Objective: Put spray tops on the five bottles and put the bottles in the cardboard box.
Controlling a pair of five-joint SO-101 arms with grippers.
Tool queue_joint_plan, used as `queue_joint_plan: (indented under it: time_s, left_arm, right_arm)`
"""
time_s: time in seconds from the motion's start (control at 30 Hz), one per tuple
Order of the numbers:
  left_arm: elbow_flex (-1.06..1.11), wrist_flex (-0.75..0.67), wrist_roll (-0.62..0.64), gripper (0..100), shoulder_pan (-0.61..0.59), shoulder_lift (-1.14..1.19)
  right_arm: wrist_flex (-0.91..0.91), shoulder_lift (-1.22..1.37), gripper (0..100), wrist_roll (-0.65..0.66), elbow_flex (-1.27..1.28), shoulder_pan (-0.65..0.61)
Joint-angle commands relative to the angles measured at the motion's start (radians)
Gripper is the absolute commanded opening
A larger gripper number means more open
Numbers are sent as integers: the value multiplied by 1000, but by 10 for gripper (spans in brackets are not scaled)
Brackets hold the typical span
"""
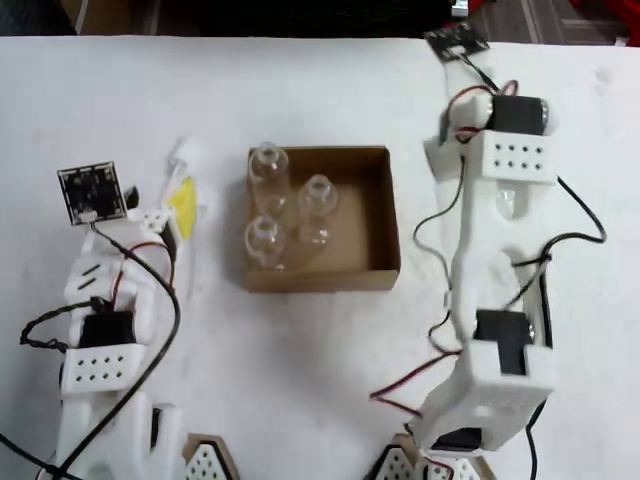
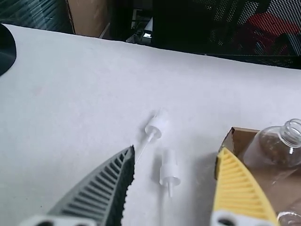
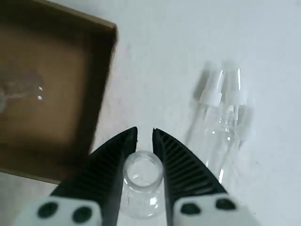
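Right claw [image 3: 145, 131] pinches a half-hidden open bottle [image 3: 142, 172]; left claw [image 2: 177, 149] gapes over two spray tops [image 2: 169, 170].

White flat counter [image 1: 300, 90] noted. Beyond its far edge: black mesh panel [image 2: 225, 19], red object [image 2: 270, 23] behind the mesh, brown board [image 2: 89, 16]. Dark rounded object [image 2: 5, 47] lies on the counter, partly cut off

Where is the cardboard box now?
In the high view, the cardboard box sits between the left arm and right arm, with three uncapped bottles standing inside.
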Motion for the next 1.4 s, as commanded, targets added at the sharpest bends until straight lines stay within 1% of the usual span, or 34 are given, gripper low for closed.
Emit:
queue_joint_plan:
  time_s: [0.0, 0.13, 0.23, 0.3, 0.4, 0.5, 0.6, 0.7, 0.9, 1.03, 1.13, 1.37]
  left_arm:
    - [-8, -21, -14, 268, 10, -25]
    - [-8, -21, -14, 268, 10, -25]
    - [-8, -21, -14, 268, 10, -25]
    - [-8, -21, -14, 268, 10, -25]
    - [-8, -21, -14, 268, 10, -25]
    - [-8, -21, -14, 268, 10, -25]
    - [-8, -21, -14, 268, 10, -25]
    - [-8, -21, -14, 268, 10, -25]
    - [-8, -23, -14, 268, 10, -25]
    - [-8, -23, -14, 268, 10, -25]
    - [-8, -23, -14, 268, 10, -25]
    - [-8, -23, -14, 268, 10, -25]
  right_arm:
    - [-16, -168, 16, -37, -44, -99]
    - [-51, -354, 16, -44, -34, -171]
    - [-120, -481, 16, -132, 40, -189]
    - [-183, -559, 16, -173, 152, -191]
    - [-360, -671, 16, -186, 394, -202]
    - [-607, -779, 16, -187, 663, -219]
    - [-846, -846, 16, -178, 856, -240]
    - [-974, -835, 16, -178, 934, -237]
    - [-1081, -690, 16, -186, 945, -236]
    - [-1113, -633, 16, -196, 945, -243]
    - [-1139, -621, 16, -241, 945, -255]
    - [-1207, -538, 16, -252, 945, -266]
